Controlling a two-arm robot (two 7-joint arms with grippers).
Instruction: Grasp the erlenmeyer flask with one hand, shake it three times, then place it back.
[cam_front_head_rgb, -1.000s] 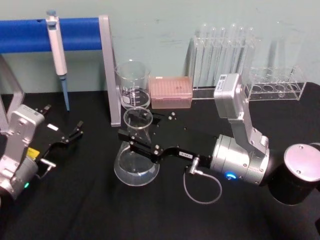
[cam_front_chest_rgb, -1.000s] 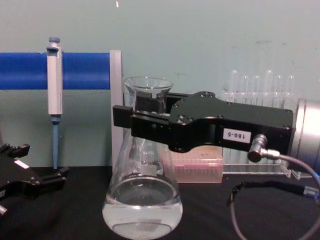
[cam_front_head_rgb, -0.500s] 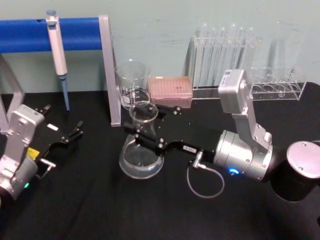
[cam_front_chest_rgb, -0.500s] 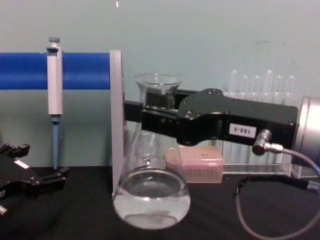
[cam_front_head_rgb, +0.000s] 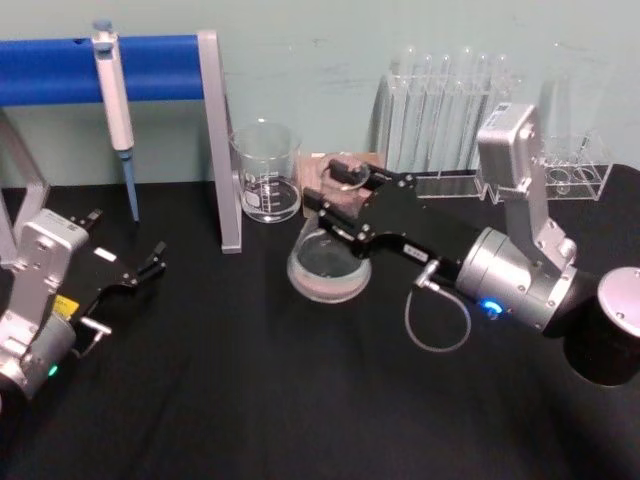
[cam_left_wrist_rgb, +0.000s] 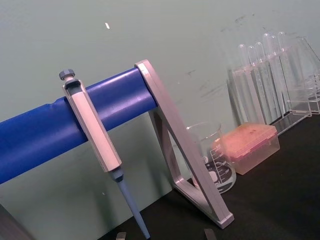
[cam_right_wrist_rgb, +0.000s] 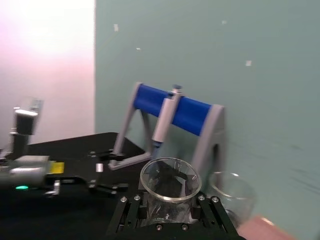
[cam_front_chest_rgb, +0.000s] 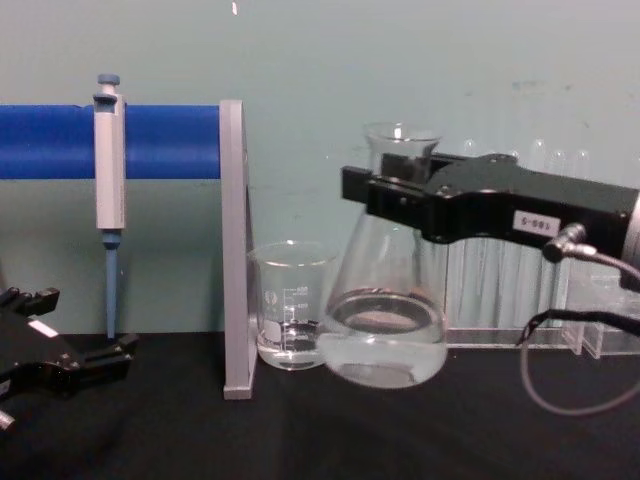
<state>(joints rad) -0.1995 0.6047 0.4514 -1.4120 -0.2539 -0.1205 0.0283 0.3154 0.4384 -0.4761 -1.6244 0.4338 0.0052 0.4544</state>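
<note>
beaker and stand post left of erlenmeyer flask, bare table nearer

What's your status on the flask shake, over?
Right end effector shut on erlenmeyer flask neck. Flask off the table, tilted, liquid inside. Left end effector parked open, far left. Beaker nearby, apart.

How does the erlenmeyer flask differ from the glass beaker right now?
The erlenmeyer flask is conical with a narrow neck; the beaker is straight-sided. The flask is taller than the beaker. The right claw holds the flask tilted; the beaker stands upright on the table. Both are clear glass.
</note>
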